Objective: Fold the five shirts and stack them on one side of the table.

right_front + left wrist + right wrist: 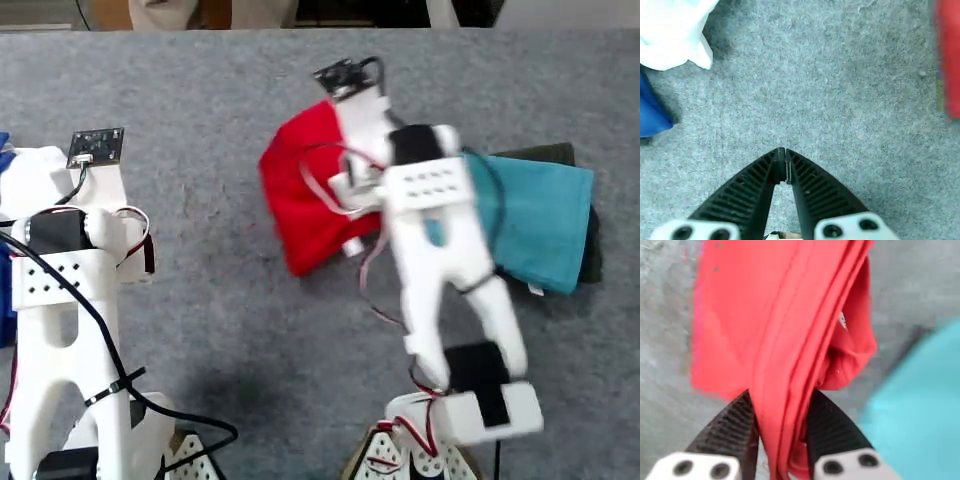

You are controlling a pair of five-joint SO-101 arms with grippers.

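Right wrist view: red shirt (pixel 780 330) bunched in several layers btw the fingers of my right pincer (pixel 781 392), which is clamped narrow on its folded edge. In the high view the red shirt (pixel 300 200) sits mid-table, just beside the teal shirt (pixel 535 215), which lies folded on a dark shirt (pixel 545 153) toward the right side.

Step in hand, I reckon: get red onto that pile. To do it well, keep all layers pinched together, lift enough that the hanging part clears teal's edge w/o dragging it, then lay it down square.

Right arm (pixel 440 250) is stretched fwd over the table (pixel 200 90), wrist above red's right edge. My left pincer (pixel 781 152) is closed on nothing, over bare table near a white shirt (pixel 670 30) and a blue shirt (pixel 652 112).
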